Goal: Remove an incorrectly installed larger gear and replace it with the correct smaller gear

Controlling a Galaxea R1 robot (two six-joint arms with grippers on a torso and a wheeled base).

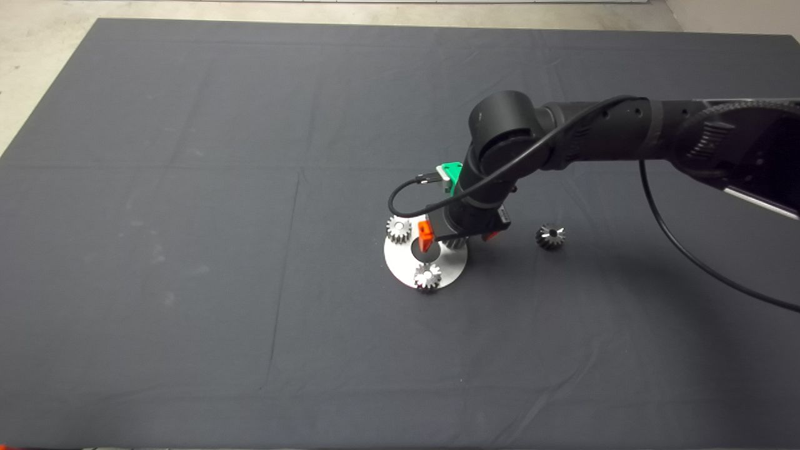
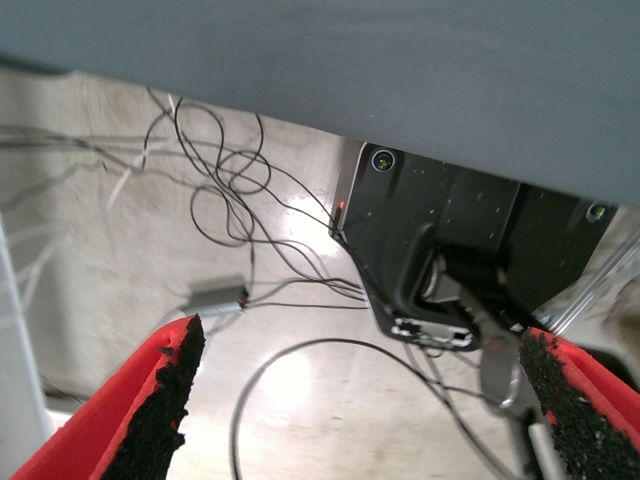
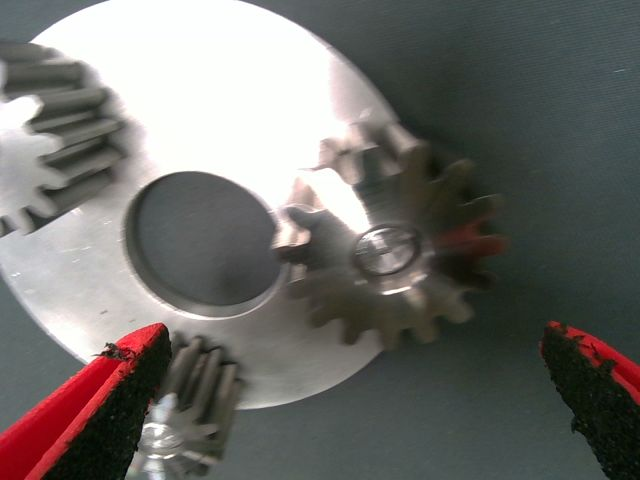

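The larger gear (image 3: 395, 250), grey with coarse teeth and a shiny centre, sits on the rim of a round silver plate (image 3: 230, 90). In the head view it (image 1: 455, 243) is mostly hidden under my right gripper (image 1: 458, 240). That gripper (image 3: 350, 355) hangs open just above the gear, one finger on each side, touching nothing. The smaller gear (image 1: 550, 236) lies on the dark mat, right of the plate (image 1: 400, 259). My left gripper (image 2: 360, 370) is open and empty, parked off the mat, out of the head view.
Two bright silver small gears (image 1: 399, 229) (image 1: 427, 276) sit on the plate's rim; they also show in the right wrist view (image 3: 50, 130) (image 3: 195, 410). The plate has a round centre hole (image 3: 200, 240). The left wrist view shows floor, loose cables (image 2: 230, 190) and a black base (image 2: 450, 240).
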